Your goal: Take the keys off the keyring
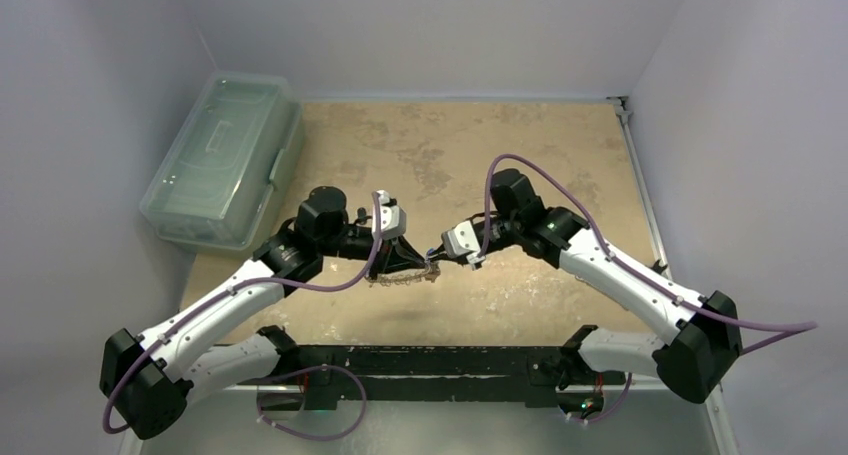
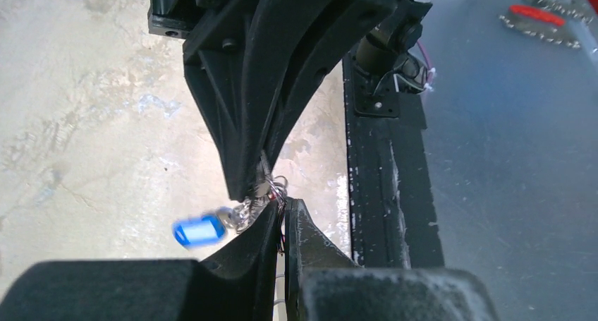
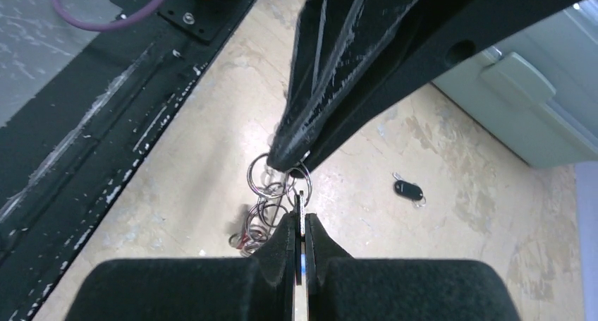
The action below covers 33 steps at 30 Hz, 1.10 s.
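Note:
The keyring [image 1: 405, 274] hangs above the table between my two grippers, a tangle of silvery rings [image 3: 271, 185] with small keys [image 3: 248, 238] dangling under it. My left gripper [image 2: 284, 205] is shut on thin ring wire at its fingertips. My right gripper [image 3: 302, 219] is shut on a flat silvery key seen edge-on, tip to tip with the left gripper. A blue-headed key [image 2: 199, 231] swings blurred beside the left fingers. In the top view the left gripper [image 1: 424, 266] and right gripper [image 1: 441, 256] meet at mid-table.
A black-headed key [image 3: 408, 190] lies loose on the tan table beyond the grippers. A clear lidded plastic box [image 1: 224, 161] stands at the table's far left. The black mounting rail [image 1: 420, 360] runs along the near edge. A red-tagged bunch [image 2: 537, 15] lies on the grey surface past it.

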{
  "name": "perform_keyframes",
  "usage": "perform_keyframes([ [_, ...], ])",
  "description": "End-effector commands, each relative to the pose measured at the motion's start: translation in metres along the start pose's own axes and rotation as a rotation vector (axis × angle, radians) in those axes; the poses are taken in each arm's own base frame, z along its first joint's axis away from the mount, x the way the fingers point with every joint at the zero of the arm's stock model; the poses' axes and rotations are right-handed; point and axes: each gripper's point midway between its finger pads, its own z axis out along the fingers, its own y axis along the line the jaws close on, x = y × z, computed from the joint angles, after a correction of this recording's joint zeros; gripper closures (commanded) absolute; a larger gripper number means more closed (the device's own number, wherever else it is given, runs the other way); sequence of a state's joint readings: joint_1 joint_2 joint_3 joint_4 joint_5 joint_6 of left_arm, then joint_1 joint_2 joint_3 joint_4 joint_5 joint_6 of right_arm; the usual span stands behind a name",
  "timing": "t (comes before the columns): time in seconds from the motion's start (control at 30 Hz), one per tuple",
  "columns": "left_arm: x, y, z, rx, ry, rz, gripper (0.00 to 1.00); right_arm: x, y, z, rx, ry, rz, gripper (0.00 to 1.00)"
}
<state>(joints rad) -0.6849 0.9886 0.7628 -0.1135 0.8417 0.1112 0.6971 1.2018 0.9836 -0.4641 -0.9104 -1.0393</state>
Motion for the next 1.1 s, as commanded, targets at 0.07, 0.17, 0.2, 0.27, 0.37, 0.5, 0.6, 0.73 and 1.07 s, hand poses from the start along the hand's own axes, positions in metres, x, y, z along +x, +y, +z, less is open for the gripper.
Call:
perform_keyframes([
  [0.07,-0.069,-0.022,-0.013,0.056,-0.185,-0.016,1.0,0.04,-0.005,-0.003,0.062,0.12,0.084,1.0],
  [0.17,-0.08,-0.021,-0.013,0.056,-0.223,-0.051,1.0,0.047,-0.003,0.001,0.054,0.126,0.1,1.0],
  [0.2,-0.082,-0.021,-0.013,0.055,-0.233,-0.066,1.0,0.048,-0.001,0.003,0.048,0.124,0.103,1.0],
  [0.27,-0.087,-0.017,-0.012,0.036,-0.26,-0.106,1.0,0.045,0.001,0.006,0.033,0.105,0.102,1.0],
  [0.37,-0.088,-0.007,-0.012,-0.002,-0.297,-0.196,1.0,0.038,0.007,0.012,-0.001,0.073,0.096,1.0],
  [0.5,-0.077,0.007,-0.012,-0.04,-0.29,-0.231,1.0,0.033,0.008,0.014,-0.009,0.059,0.08,1.0],
  [0.6,-0.059,0.014,-0.015,-0.077,-0.207,-0.12,1.0,0.028,0.006,0.013,0.002,0.045,0.084,1.0],
  [0.73,-0.019,0.023,-0.018,-0.146,-0.082,-0.069,0.7,0.017,0.002,0.014,0.011,0.004,0.135,1.0],
  [1.07,0.032,0.032,-0.019,-0.274,-0.049,-0.062,0.45,0.015,-0.019,0.02,0.111,-0.028,0.308,1.0],
])
